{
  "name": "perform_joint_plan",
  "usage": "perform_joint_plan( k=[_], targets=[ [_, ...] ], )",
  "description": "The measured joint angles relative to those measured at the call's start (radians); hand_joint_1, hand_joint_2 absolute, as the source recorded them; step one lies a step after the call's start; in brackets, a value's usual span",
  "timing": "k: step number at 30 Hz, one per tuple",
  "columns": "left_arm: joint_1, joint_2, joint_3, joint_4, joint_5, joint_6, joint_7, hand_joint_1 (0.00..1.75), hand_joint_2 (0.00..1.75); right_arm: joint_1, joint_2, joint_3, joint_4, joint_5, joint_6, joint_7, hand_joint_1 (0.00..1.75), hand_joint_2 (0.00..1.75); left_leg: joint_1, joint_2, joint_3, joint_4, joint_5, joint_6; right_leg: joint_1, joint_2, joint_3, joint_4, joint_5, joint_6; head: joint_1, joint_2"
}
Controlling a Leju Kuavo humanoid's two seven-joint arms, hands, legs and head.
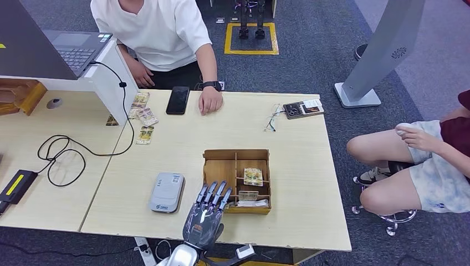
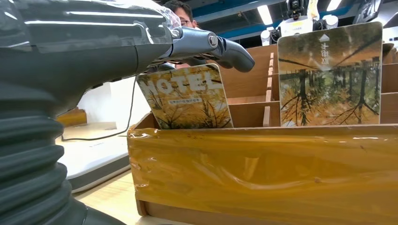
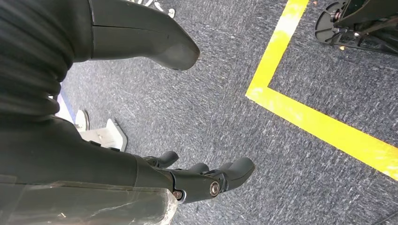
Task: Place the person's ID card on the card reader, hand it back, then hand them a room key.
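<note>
A wooden compartment box [image 1: 236, 155] near the table's front edge holds room key cards [image 1: 253, 176]. My left hand [image 1: 208, 213] reaches over the box's front left corner with fingers stretched out and holds nothing. Up close, its fingers [image 2: 225, 47] hover just above a yellow HOTEL card [image 2: 187, 98] that stands behind the box's front wall [image 2: 263, 173]; another key card [image 2: 331, 79] stands beside it. The white card reader [image 1: 167, 192] lies left of the box with nothing on it. My right hand [image 3: 197, 180] hangs over the floor, fingers loosely apart, empty. The person's hand [image 1: 210, 101] rests on the table's far edge.
A black phone [image 1: 178, 100] lies by the person's hand. Several cards [image 1: 141, 116] lie near the white laptop stand; a laptop [image 1: 72, 50] sits on it. A black cable [image 1: 61, 158] loops at left. Another phone and a pair of glasses lie far right. Another person [image 1: 421, 160] sits at right.
</note>
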Motion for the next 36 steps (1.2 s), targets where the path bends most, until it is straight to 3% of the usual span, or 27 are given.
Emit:
perform_joint_plan(
  k=[11,20,21,24,25,36],
  targets=[
    [-0.011,-0.016,0.001,0.029,0.012,0.01,0.0,0.0,1.75,0.0,-0.001,0.001,0.0,-0.002,0.0,0.0,0.0,1.75,0.0,0.0,0.0,0.0,0.0,0.0,0.0,0.0,0.0,0.0,0.0,0.0,0.0,0.0],
    [0.008,-0.023,0.027,0.021,0.073,0.093,-0.01,0.0,1.75,0.0,-0.001,0.001,0.0,-0.005,-0.003,0.0,0.0,1.75,0.0,0.0,0.0,0.0,0.0,0.0,0.0,0.0,0.0,0.0,0.0,0.0,0.0,0.0],
    [0.011,-0.025,0.033,0.018,0.084,0.101,-0.017,0.12,1.75,0.0,-0.001,0.001,0.0,-0.006,-0.003,0.0,0.0,1.75,0.0,0.0,0.0,0.0,0.0,0.0,0.0,0.0,0.0,0.0,0.0,0.0,0.0,0.0],
    [0.018,-0.029,0.051,0.008,0.102,0.112,-0.035,1.39,1.75,0.0,-0.001,0.001,0.0,-0.01,-0.004,0.0,0.0,1.75,0.0,0.0,0.0,0.0,0.0,0.0,0.0,0.0,0.0,0.0,0.0,0.0,0.0,0.0],
    [0.021,-0.03,0.058,0.004,0.106,0.116,-0.042,1.71,1.75,0.001,-0.001,0.001,0.0,-0.011,-0.004,0.0,0.0,1.75,0.0,0.0,0.0,0.0,0.0,0.0,0.0,0.0,0.0,0.0,0.0,0.0,0.0,0.0],
    [0.034,-0.035,0.09,-0.02,0.107,0.138,-0.064,1.75,1.75,0.001,-0.001,0.001,0.0,-0.013,-0.006,0.0,0.0,1.75,0.0,0.0,0.0,0.0,0.0,0.0,0.0,0.0,0.0,0.0,0.0,0.0,0.0,0.0]
  ],
)
